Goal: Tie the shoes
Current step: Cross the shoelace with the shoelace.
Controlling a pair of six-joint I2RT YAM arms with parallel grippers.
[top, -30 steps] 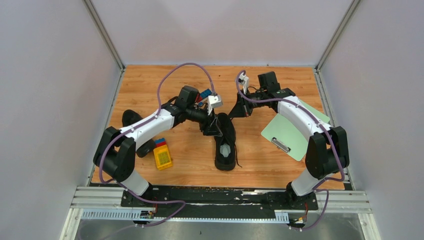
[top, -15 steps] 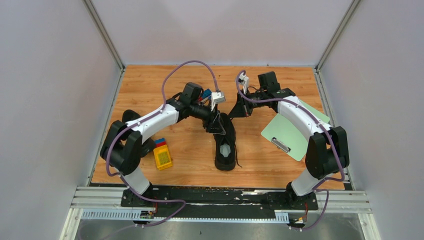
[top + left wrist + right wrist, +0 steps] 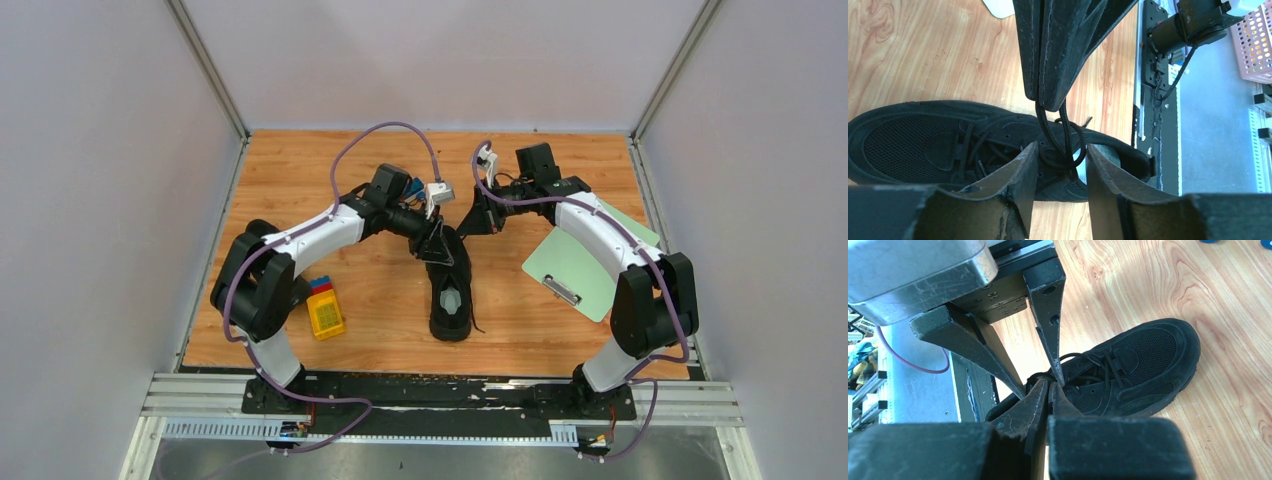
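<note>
One black shoe [image 3: 450, 290] lies mid-table, toe to the far side, pale insole showing. My right gripper [image 3: 1049, 386] is shut on its black lace [image 3: 1064, 131], which it holds pulled up from the shoe [image 3: 1128, 370]; two strands run up into its closed tips [image 3: 1048, 102]. My left gripper [image 3: 1060, 165] hangs over the shoe's tongue with its jaws apart and the lace loop standing between the fingers [image 3: 1024, 167], touching both fingertips. From above, the left gripper [image 3: 438, 247] and right gripper [image 3: 478, 222] meet over the laces. The other shoe is almost wholly hidden under my left arm.
A yellow toy block [image 3: 325, 313] lies left of the shoe. A pale green clipboard [image 3: 575, 262] sits to the right under my right arm. A blue object [image 3: 411, 187] lies behind my left wrist. Grey walls close in three sides of the table [image 3: 300, 170].
My left arm has swung right, bringing its gripper over the held lace loop, and its jaws have narrowed around it. The right gripper and the shoe have not moved.
</note>
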